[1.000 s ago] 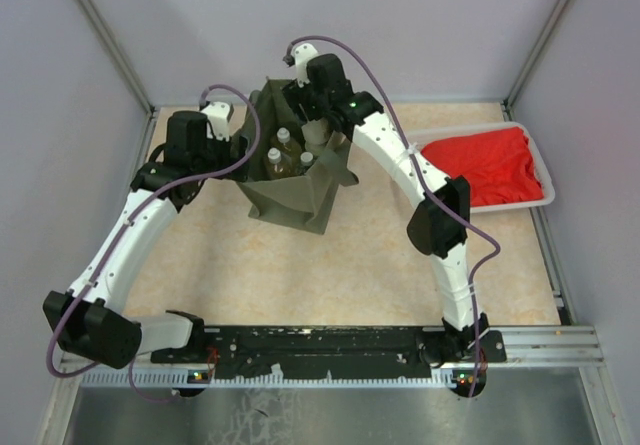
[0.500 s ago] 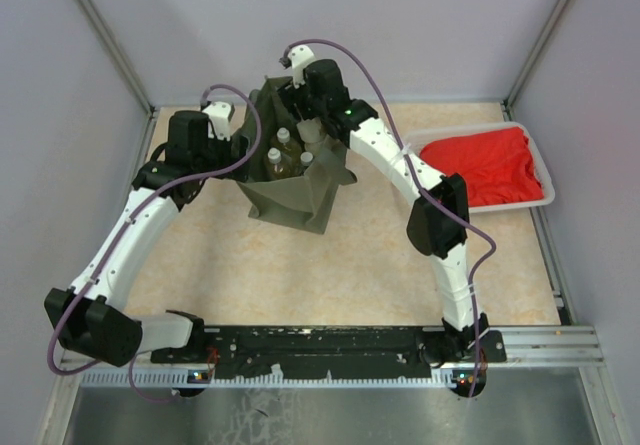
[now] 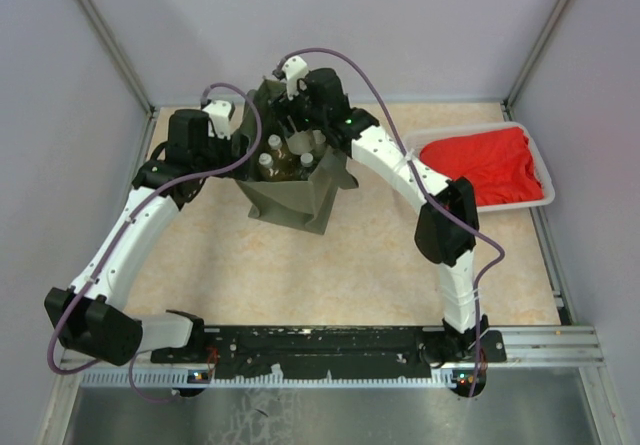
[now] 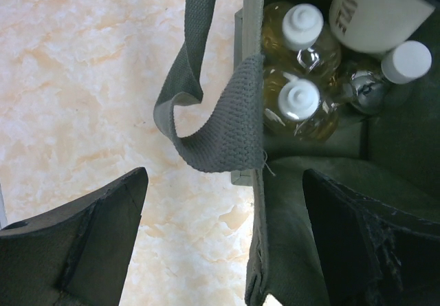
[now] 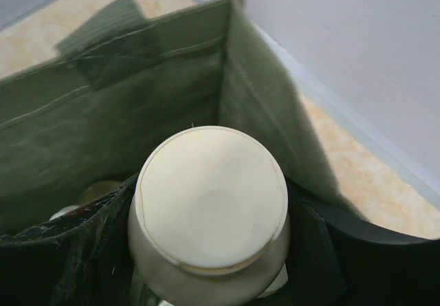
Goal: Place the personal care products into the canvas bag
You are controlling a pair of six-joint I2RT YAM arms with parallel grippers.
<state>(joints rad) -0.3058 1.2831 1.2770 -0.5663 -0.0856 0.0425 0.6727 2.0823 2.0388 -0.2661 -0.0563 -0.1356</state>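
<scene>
The olive canvas bag stands open at the back of the table. Inside it are two amber bottles with white caps, a silvery bottle and a pale lettered bottle. My right gripper is shut on a cream-capped bottle and holds it tilted at the bag's mouth, with the bag's inner wall behind it. My left gripper is open and straddles the bag's left wall, one finger outside and one inside. A handle hangs over that wall.
A white tray holding a red cloth sits at the right rear. Grey enclosure walls stand close behind the bag and along both sides. The marbled tabletop stretches in front of the bag.
My right gripper has swung a little to the left over the bag's mouth, carrying its bottle. The left arm and the bag have stayed where they were.
</scene>
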